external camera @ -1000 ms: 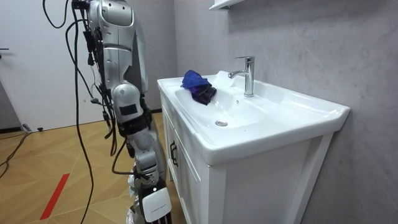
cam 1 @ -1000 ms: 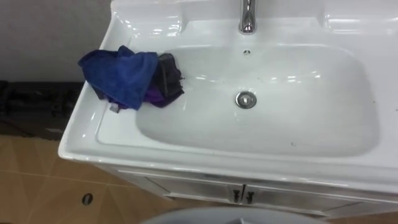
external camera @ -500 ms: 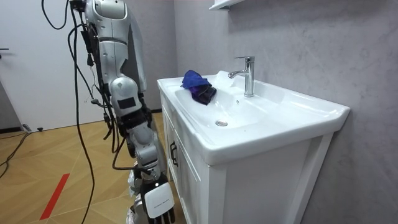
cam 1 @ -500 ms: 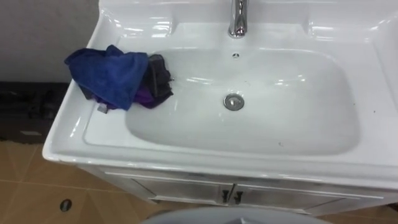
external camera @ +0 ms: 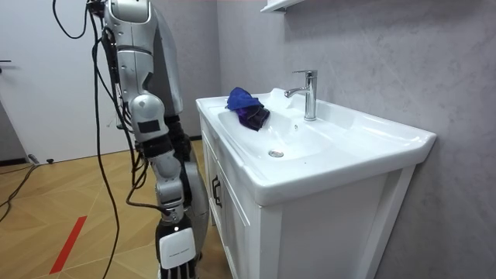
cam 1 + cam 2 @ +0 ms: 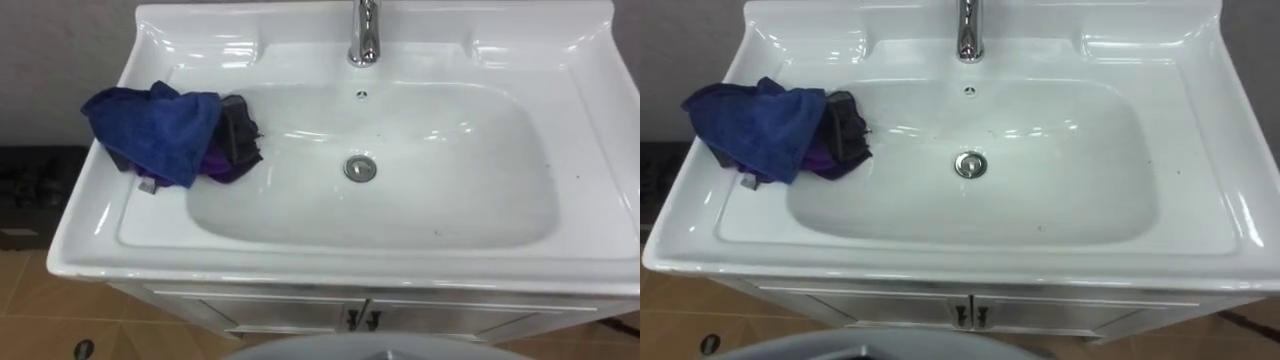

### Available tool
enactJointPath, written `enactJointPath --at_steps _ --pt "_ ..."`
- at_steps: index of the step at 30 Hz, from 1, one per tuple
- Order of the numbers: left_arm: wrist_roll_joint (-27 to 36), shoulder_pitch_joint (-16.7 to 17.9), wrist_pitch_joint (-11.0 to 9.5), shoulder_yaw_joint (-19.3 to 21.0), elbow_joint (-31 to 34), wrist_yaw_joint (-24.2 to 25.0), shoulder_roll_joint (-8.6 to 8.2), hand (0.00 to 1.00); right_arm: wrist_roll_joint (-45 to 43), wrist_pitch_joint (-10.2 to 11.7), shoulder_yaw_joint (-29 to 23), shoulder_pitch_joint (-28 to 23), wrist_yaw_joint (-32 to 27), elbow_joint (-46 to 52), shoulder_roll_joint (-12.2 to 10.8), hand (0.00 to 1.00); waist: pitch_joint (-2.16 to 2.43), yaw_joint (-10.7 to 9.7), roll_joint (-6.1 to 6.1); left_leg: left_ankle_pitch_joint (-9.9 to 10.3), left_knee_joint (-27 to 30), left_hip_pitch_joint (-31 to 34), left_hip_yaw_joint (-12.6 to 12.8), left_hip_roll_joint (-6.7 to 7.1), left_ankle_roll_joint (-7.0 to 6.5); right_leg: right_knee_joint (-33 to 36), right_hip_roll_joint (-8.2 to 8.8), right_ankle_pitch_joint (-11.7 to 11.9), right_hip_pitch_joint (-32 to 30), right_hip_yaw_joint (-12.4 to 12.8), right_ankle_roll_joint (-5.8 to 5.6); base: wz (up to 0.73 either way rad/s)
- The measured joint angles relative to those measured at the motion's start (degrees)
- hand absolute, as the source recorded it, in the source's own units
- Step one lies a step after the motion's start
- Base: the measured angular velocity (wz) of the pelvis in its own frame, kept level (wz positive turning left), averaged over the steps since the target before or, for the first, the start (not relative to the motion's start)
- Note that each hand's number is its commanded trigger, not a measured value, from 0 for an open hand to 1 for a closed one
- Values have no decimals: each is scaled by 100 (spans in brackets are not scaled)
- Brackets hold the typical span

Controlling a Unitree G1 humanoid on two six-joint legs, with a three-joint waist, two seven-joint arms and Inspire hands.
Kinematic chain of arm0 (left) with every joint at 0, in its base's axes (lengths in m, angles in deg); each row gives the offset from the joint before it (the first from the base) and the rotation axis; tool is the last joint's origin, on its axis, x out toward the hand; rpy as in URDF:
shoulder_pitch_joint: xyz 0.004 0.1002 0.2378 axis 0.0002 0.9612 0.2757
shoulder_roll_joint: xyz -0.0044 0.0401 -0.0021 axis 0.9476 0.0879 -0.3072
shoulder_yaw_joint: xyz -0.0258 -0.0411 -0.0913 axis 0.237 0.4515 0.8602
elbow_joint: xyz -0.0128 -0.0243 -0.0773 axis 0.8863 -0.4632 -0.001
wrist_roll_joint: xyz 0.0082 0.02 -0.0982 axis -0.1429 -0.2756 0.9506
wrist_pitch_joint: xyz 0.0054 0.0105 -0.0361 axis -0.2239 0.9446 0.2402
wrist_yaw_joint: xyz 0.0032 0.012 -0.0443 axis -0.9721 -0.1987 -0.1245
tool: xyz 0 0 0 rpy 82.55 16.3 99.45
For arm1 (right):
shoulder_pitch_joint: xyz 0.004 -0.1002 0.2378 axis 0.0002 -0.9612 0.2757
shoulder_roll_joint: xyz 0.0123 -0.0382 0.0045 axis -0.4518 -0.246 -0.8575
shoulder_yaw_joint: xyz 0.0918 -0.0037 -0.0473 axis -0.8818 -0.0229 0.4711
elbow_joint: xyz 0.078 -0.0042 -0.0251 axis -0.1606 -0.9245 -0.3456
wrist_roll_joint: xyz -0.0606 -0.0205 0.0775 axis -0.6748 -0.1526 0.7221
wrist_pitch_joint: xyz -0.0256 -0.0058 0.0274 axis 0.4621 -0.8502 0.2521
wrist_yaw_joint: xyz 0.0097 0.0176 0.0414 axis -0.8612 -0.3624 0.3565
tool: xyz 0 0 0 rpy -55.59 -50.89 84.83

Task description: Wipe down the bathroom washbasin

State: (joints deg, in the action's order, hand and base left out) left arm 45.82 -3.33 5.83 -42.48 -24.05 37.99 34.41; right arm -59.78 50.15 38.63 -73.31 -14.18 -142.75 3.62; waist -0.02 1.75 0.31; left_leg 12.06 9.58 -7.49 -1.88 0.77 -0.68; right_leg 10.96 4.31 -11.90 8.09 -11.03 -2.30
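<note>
Cloth (image 6: 160,130) bunched on basin (image 6: 300,262) left rim, darker folds beneath indistinct

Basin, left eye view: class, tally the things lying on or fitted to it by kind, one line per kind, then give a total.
Cloths: 2, as far as the heap shows: a blue cloth and a dark purple cloth partly under it
Taps: 1, the tap
Drains: 1, the drain
Total: 4 things on the basin

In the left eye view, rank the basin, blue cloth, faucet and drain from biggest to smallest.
basin
blue cloth
faucet and drain look about alike; the faucet runs off the top edge
</note>
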Motion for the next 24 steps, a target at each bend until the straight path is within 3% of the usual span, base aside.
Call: enactJointPath --at_steps 12,18,24 --pt "-16 -340 130 -181 -308 914 -34 0 -153 -64 -75 20 49 -5 -99 0 3 -35 -34 44 63 -3 35 46 -46 80 61 -44 -23 8 -46 -1" --pt "-398 -395 248 -232 -343 1393 -8 0 -165 -65 -75 155 115 -68 -122 0 -4 -29 -44 90 96 -7 197 52 -87 167 78 -48 -78 169 -67 -13" --pt "-524 -433 368 -526 -346 1825 1 0 -136 -128 -62 212 118 -133 -159 0 -9 -70 -55 146 128 -22 290 49 -104 203 69 -47 -104 282 -84 -9"
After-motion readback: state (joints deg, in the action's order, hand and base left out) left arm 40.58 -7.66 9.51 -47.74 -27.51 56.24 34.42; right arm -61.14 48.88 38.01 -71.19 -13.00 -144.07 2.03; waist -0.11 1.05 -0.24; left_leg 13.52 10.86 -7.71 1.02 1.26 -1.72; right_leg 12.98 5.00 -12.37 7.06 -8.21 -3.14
